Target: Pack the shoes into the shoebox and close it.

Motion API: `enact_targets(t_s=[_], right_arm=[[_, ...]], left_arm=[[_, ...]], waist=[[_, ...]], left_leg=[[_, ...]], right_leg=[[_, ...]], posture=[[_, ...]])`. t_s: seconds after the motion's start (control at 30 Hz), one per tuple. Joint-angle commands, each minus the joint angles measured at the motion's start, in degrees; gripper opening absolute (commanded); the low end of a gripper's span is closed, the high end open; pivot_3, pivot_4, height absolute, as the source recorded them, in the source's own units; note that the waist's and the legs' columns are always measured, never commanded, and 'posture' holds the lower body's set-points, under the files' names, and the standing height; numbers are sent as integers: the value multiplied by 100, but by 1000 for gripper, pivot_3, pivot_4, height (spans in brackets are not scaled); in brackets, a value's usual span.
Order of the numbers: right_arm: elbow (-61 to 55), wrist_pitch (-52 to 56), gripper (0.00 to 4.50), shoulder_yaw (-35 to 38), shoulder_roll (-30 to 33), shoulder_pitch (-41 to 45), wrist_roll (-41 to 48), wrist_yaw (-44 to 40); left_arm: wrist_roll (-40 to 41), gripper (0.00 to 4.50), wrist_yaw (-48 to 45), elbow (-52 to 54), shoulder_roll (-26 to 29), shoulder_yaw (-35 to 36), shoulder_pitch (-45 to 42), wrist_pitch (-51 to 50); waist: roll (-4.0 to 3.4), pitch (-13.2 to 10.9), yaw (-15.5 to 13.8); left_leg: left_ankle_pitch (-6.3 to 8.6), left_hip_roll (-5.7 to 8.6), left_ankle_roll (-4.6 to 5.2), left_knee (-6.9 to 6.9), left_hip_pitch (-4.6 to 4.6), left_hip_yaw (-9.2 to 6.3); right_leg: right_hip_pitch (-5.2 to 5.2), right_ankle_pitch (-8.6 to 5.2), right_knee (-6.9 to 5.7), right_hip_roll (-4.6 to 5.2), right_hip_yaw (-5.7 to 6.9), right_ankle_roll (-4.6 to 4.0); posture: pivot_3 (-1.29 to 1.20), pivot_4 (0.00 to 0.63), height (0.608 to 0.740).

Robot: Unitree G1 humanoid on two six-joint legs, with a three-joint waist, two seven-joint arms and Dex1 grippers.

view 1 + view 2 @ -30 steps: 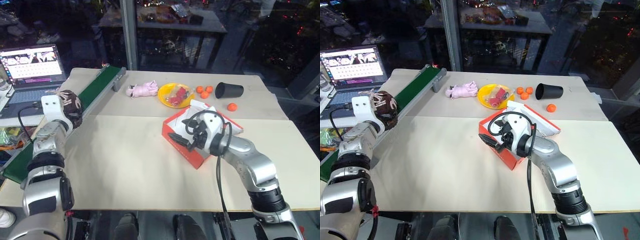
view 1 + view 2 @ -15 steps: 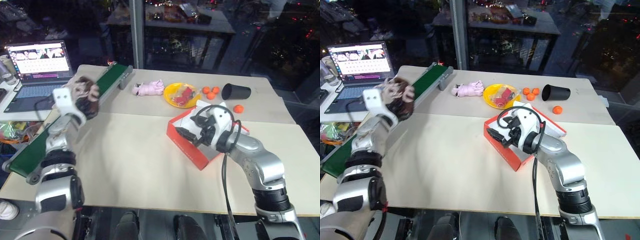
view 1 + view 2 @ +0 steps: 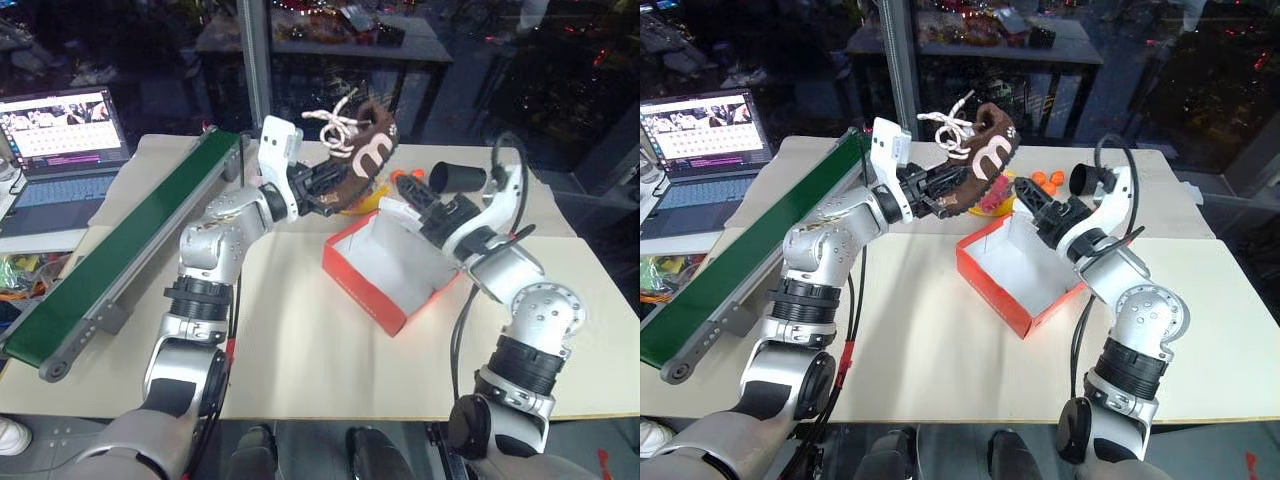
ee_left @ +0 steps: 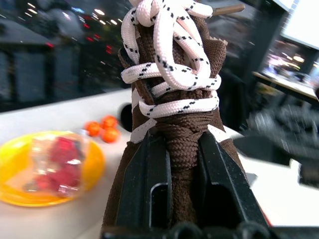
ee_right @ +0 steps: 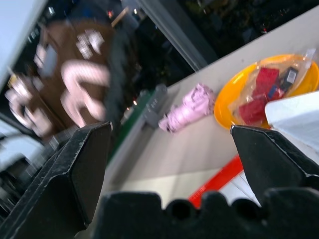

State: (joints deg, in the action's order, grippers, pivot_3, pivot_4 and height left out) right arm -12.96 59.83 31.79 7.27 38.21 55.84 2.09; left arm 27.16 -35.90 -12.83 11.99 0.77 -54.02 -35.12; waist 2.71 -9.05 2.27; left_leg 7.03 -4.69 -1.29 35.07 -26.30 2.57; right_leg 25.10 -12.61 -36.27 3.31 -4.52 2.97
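We see the left pincer (image 3: 318, 190) clamped on a brown shoe (image 3: 358, 153), held above the counter (image 3: 280, 330). The right pincer (image 3: 418, 200) gapes wide, holding nothing, beside the open shoebox (image 3: 385, 275)

Setting: a robot test lab, at night. A pale desk (image 3: 250, 330) is carrying a mix of unrelated props: a green conveyor belt (image 3: 120, 250) running along its left edge, a yellow plate (image 4: 20, 164), small orange balls (image 3: 1045, 179), a black cup (image 3: 458, 178) lying on its side. An open laptop (image 3: 60, 135) is showing a lit screen just beside the desk. Glass walls (image 3: 560, 70) behind are reflecting city lights, and another loaded table (image 3: 330, 30) is standing beyond them.
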Motion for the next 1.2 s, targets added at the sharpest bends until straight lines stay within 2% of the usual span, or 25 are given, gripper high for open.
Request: enact_targets(t_s=[0.03,0.37,0.7,0.93,1.03,1.2], right_arm=[[-249,-54,4500,32,89,118,445,247],[-466,-101,4500,-198,209,-98,782,599],[-747,-137,4500,-337,316,-134,1525,1002],[-617,-429,4500,-623,308,-153,1522,1044],[-536,-679,3798,-621,326,-166,1420,993],[-480,-880,2101,-670,393,-178,1432,969]], left_arm=[[112,335,-95,345,-171,-98,-62,-19],[110,335,-78,534,-644,-296,20,-108],[-42,335,-48,179,-644,-212,-125,40],[-21,335,-38,265,-795,-265,-132,7],[-13,299,-28,290,-780,-232,-146,-22],[-24,299,4,313,-739,-198,-136,-28]], waist=[[0,0,3],[-2,0,16],[-3,0,18],[-3,0,18],[-3,0,16],[-3,0,15]], left_leg=[[0,1,0,2,0,0],[-1,3,1,0,-1,-4],[-1,3,2,2,-2,-6],[-1,4,2,3,-3,-8],[-1,4,2,2,-3,-8],[-1,5,2,3,-3,-9]], right_leg=[[-2,0,0,1,0,0],[-2,0,4,2,0,2],[-3,0,6,2,0,2],[-3,0,5,2,0,2],[-3,0,5,1,0,2],[-3,0,5,2,0,2]], posture=[[0,150,736],[0,150,736],[0,150,736],[0,150,736],[0,150,736],[0,150,736]])
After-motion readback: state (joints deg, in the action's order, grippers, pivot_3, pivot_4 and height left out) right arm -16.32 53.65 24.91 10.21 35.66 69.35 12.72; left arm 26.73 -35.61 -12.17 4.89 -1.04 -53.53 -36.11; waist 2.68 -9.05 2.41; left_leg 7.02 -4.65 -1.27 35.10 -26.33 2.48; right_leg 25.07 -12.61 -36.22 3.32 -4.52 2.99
